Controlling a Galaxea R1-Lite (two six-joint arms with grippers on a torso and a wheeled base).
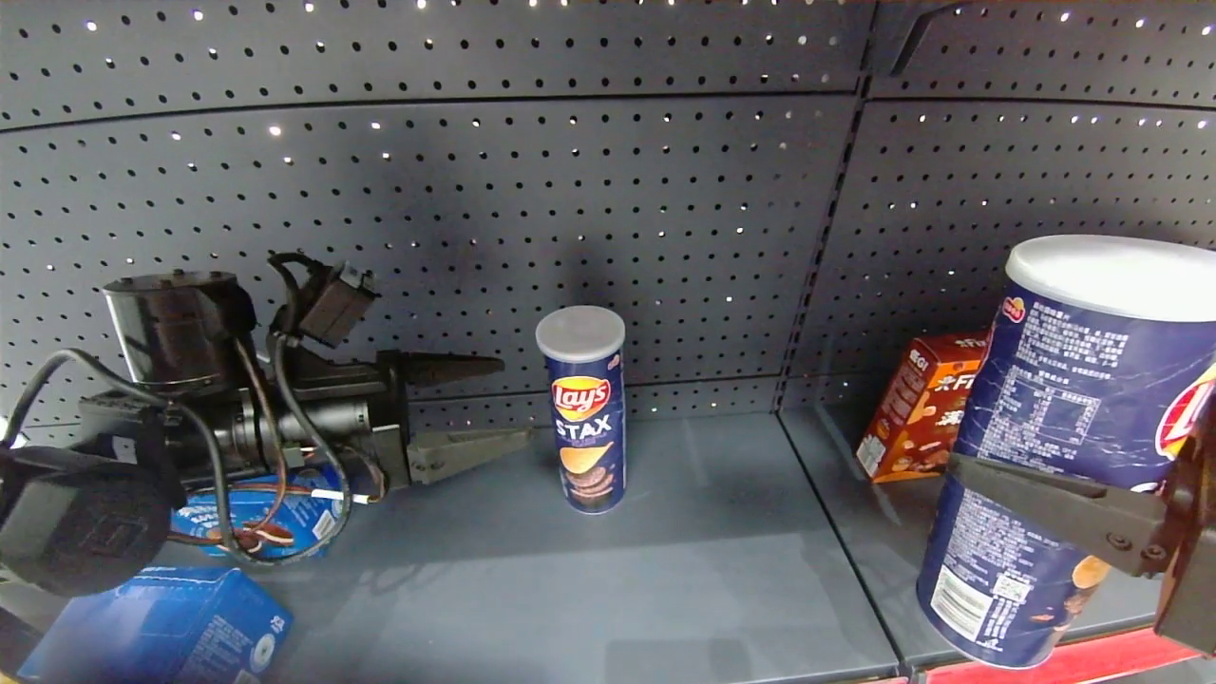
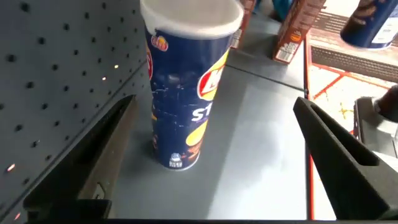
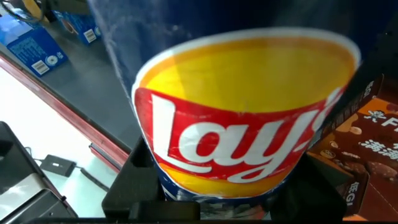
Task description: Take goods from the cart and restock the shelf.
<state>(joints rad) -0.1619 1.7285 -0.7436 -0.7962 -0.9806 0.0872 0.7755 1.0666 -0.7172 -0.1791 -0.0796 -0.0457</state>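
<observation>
Presently, left claw [image 1: 518, 399] stands spread, just beside an upright chip can [image 1: 587, 423] mid-shelf [image 1: 722, 570]. Right claw [image 1: 1035, 484] pinches a second chip can [image 1: 1073, 399] at the shelf's front edge, right side.

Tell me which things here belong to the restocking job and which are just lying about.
In the job: dark blue cylindrical chip can with white lid, clamped in the right gripper; second such can standing on the grey metal shelf, near the open left gripper.

Lying about: orange cardboard carton at the back; blue cardboard box at the front; blue packet behind it.
</observation>
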